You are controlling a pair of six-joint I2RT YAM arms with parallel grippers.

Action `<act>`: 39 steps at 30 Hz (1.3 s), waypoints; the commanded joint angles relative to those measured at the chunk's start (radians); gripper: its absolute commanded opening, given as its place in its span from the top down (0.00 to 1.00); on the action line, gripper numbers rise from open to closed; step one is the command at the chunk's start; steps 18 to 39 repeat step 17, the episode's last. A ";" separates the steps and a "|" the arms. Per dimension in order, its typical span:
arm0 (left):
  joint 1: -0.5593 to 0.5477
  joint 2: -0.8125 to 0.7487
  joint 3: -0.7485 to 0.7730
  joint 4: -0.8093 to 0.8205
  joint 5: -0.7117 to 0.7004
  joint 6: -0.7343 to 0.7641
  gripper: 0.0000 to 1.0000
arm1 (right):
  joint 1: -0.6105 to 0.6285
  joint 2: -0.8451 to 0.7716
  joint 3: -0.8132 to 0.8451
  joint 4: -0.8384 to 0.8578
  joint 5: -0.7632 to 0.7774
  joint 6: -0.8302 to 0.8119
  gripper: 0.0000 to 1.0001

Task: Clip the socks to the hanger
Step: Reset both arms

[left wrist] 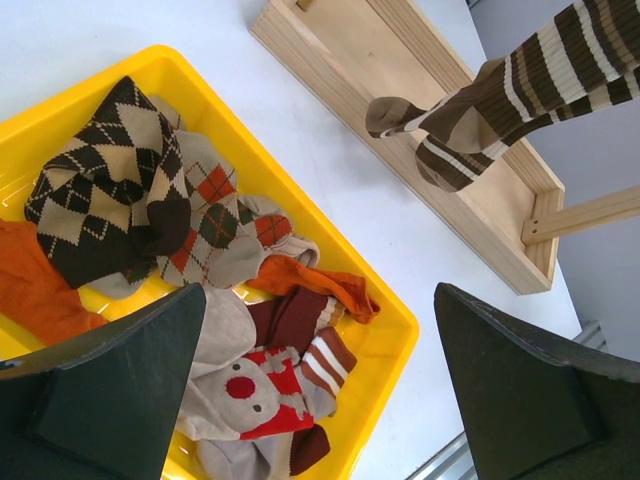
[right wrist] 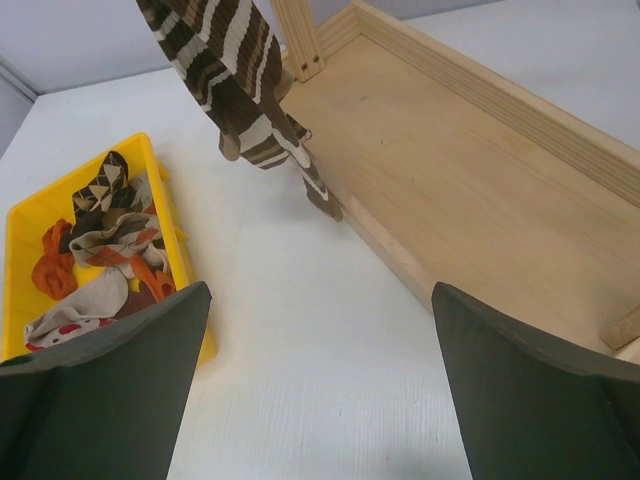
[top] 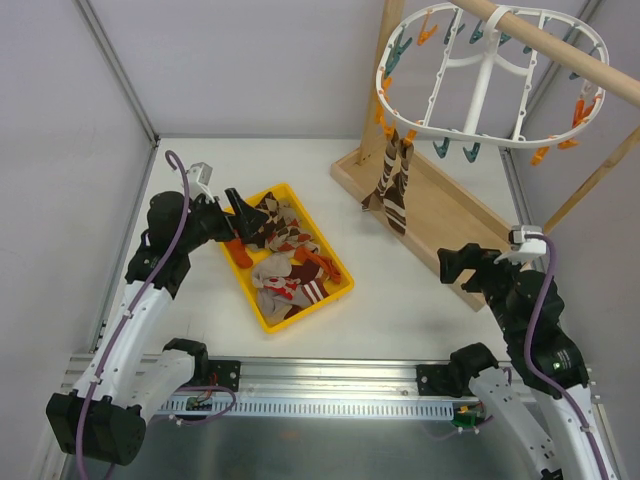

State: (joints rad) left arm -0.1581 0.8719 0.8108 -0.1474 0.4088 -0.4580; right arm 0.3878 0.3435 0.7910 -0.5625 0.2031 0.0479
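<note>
Several socks [top: 285,255] lie piled in a yellow tray [top: 340,291]: argyle [left wrist: 110,190], orange [left wrist: 310,275] and a grey one with a red reindeer face [left wrist: 245,395]. The white hanger [top: 490,75] hangs from a wooden pole at the top right, with orange and teal clothespins. Two brown striped socks [top: 395,185] hang clipped at its left side and show in the right wrist view [right wrist: 235,70]. My left gripper [top: 240,212] is open and empty over the tray's far left end. My right gripper [top: 455,265] is open and empty above the table, near the stand's base.
The wooden stand's base board [top: 440,215] lies across the right half of the table, with an upright post [top: 375,90] and a slanted pole [top: 560,45]. Frame struts border the table. A metal rail [top: 330,385] runs along the near edge.
</note>
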 commanded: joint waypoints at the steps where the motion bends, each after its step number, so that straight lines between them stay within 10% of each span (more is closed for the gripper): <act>1: -0.012 -0.002 0.011 0.028 0.005 -0.008 0.01 | -0.004 -0.041 0.010 0.035 0.033 -0.009 0.03; 39: -0.012 -0.039 0.019 -0.012 -0.056 -0.019 0.01 | -0.004 -0.034 0.048 0.006 0.004 0.015 0.03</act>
